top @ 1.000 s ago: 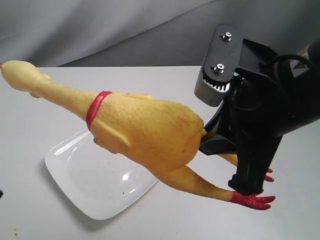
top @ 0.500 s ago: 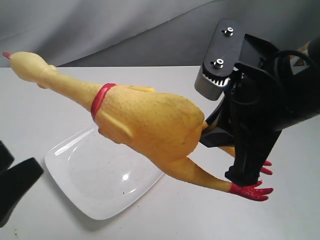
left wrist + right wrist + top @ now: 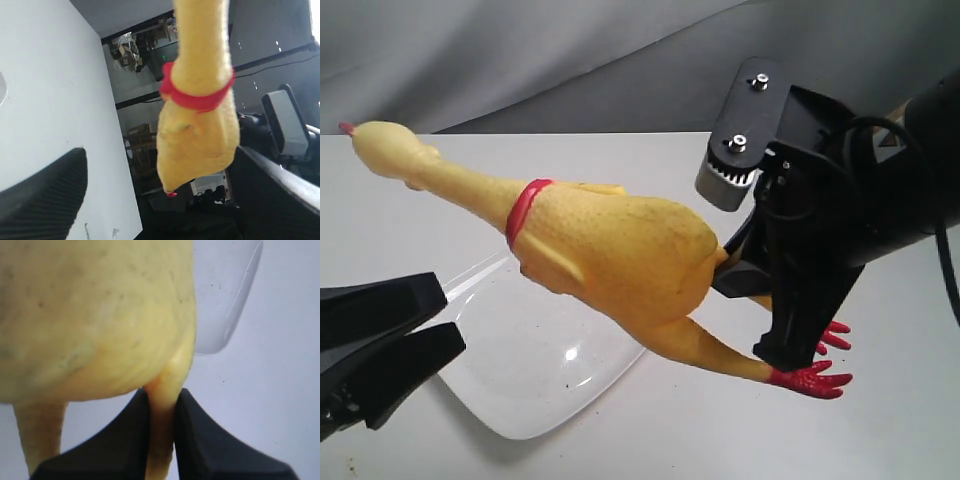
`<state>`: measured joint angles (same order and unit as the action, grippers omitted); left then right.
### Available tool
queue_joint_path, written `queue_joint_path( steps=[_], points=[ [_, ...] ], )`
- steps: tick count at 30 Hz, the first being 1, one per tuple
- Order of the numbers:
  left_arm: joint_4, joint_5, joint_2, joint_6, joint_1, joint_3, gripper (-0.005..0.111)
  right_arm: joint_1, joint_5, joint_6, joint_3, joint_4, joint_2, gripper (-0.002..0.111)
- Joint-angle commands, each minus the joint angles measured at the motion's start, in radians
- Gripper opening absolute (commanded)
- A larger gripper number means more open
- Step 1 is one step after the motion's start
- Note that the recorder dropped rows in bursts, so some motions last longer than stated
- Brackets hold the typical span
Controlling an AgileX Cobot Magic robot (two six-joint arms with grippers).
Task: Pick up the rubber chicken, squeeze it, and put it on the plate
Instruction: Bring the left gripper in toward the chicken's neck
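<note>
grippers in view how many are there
2. The right gripper is on the right of the exterior view, shut on a leg of the chicken. The left gripper is at lower left, open, by the plate.

A flat, matt white bench (image 3: 910,420) fills the foreground, evenly lit, with soft shadows. Behind the bench's far edge hangs a grey, loosely folded cloth backdrop (image 3: 570,60). Past the bench's side edge, the left wrist view shows a dim room with brownish stacked clutter (image 3: 136,136), possibly cardboard boxes, and a dark wall panel (image 3: 270,25).
</note>
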<state>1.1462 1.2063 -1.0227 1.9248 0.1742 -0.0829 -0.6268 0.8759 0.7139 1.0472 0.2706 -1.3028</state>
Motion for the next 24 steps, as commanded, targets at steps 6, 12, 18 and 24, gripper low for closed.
queue_joint_path(
  steps=[6,12,18,24],
  points=[
    [0.014,0.015,0.010,0.019,-0.005,-0.089,0.076,-0.003,-0.081,-0.005,-0.004,0.005,-0.040,0.000],
    [-0.015,0.015,0.008,0.027,-0.092,-0.128,0.076,-0.003,-0.090,-0.003,-0.004,0.032,-0.039,0.000],
    [-0.075,-0.050,0.008,0.012,-0.247,-0.179,0.076,-0.003,-0.090,-0.003,-0.004,0.058,-0.039,0.000],
    [-0.140,-0.189,0.008,-0.022,-0.343,-0.188,0.076,-0.003,-0.088,-0.003,-0.004,0.066,-0.039,0.000]
  ],
)
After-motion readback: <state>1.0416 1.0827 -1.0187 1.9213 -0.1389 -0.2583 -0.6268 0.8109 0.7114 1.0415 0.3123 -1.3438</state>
